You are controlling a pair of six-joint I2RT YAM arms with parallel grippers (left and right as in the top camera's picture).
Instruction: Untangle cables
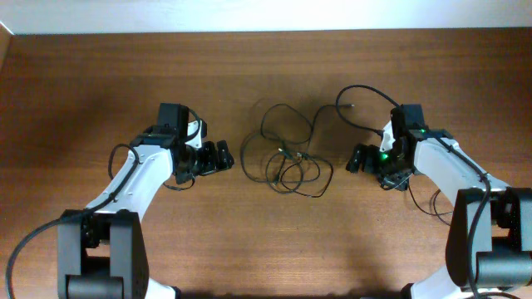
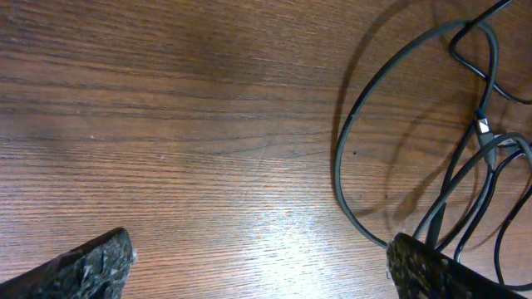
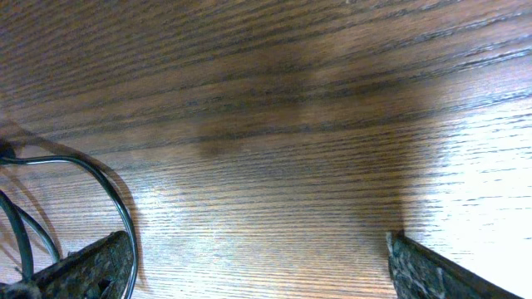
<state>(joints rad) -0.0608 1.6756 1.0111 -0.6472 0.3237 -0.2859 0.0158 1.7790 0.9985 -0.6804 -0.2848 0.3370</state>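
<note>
Now approach step: L gripper (image 1: 218, 156) & R gripper (image 1: 357, 159) both spread wide, empty; cables (image 1: 283, 158) tangled btw them, one loop just beside L's. Next, prob. reach R gripper into the tangle on its side.

I see a brown wood-grain tabletop (image 1: 83, 83), its grain running from left edge to right edge, with pale glare on it in both wrist views. Beyond its far edge lies a plain off-white strip (image 1: 266, 15).

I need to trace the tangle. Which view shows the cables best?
Overhead: the cables show nearly whole, loops and ends. The left wrist view catches only loops at its right side; the right wrist view only a bit at lower left.
</note>
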